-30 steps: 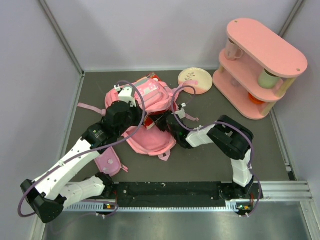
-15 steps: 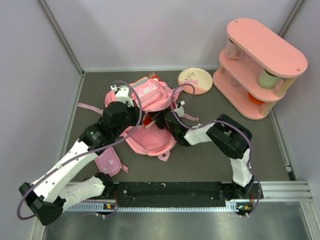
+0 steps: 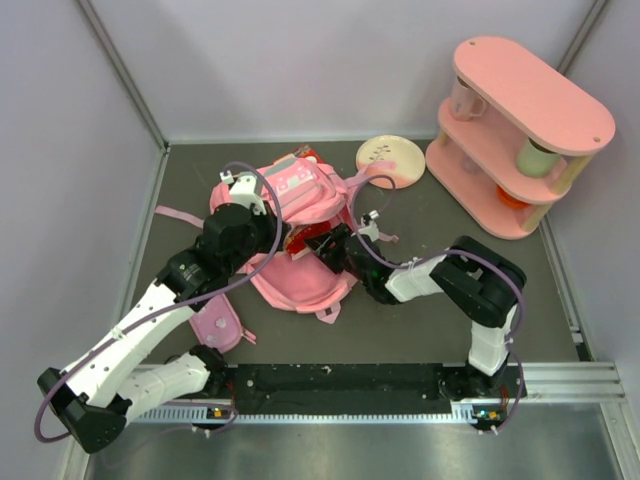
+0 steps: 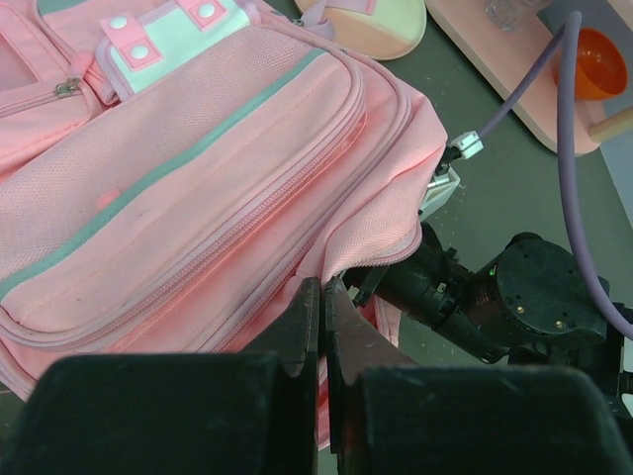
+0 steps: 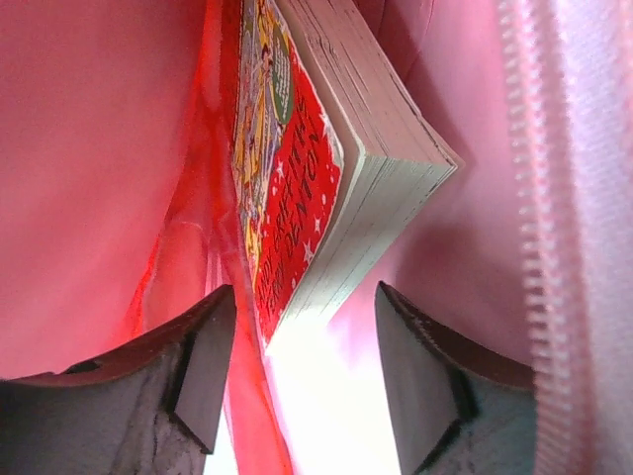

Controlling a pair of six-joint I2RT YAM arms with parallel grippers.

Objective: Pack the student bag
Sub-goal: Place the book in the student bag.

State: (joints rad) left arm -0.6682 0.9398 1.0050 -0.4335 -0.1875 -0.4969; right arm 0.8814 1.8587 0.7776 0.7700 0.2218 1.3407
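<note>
The pink student bag lies mid-table, its mint-and-white patch facing up. My left gripper is shut on the edge of the bag's opening flap and holds it up; in the top view it is at the bag's middle. My right gripper is open inside the bag's pink interior. A thick book with a red cover lies just ahead of its fingers, not clamped. The book shows as a red patch in the opening in the top view. The right arm reaches under the lifted flap.
A small pink pouch lies near the left arm's base. A cream plate sits behind the bag. A pink two-tier shelf with cups stands at the back right. A bag strap trails left.
The right arm's elbow has swung right and lower while its gripper stays in the opening. The left gripper has stayed in place with the flap. More of the red book shows.
</note>
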